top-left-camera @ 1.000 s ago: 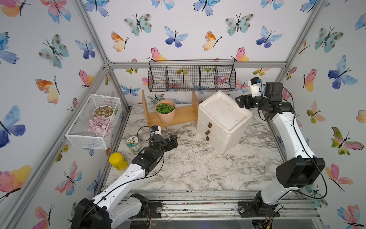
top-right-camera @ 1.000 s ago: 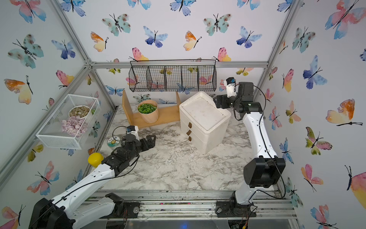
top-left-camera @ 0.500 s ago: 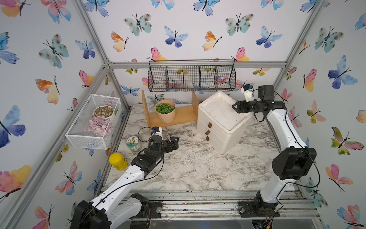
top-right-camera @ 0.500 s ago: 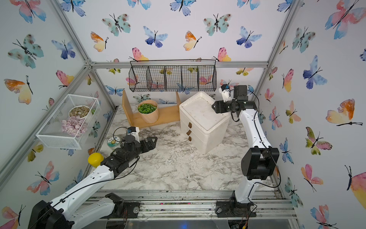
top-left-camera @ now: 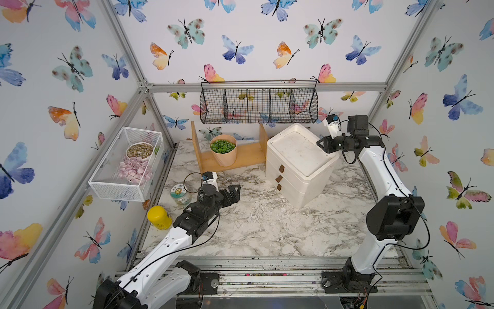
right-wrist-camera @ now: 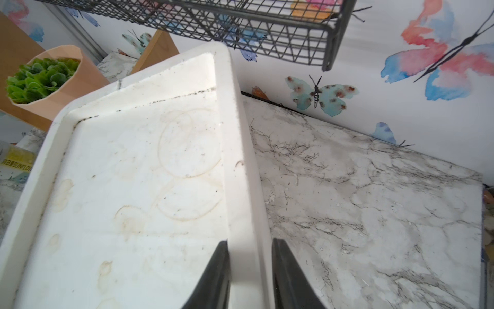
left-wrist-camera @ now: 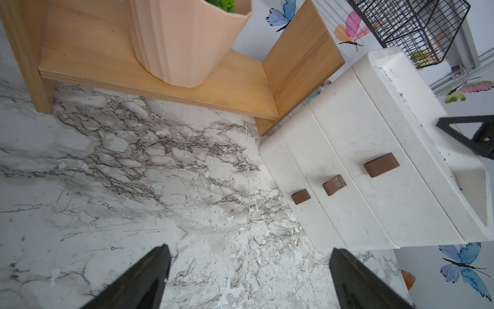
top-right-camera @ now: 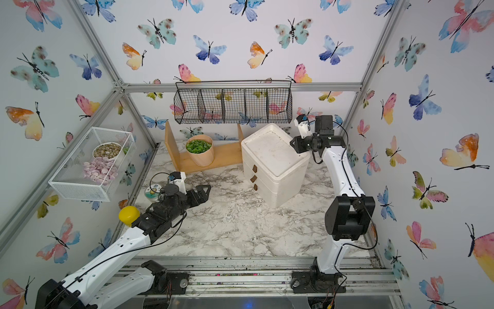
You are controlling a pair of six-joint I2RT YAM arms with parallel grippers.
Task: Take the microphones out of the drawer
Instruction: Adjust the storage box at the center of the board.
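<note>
Since all 3 drawers of the white drawer unit (top-left-camera: 299,163) are shut, the microphone isn't visible, presumably inside 1 of them. Right gripper (right-wrist-camera: 250,242) is pinched on the unit's raised top rim (right-wrist-camera: 235,133), likely to brace it. Left gripper (left-wrist-camera: 248,248) hovers spread wide and empty over the marble tabletop (left-wrist-camera: 133,187), facing the 3 brown handles (left-wrist-camera: 334,184), probably to pull 1.
</note>
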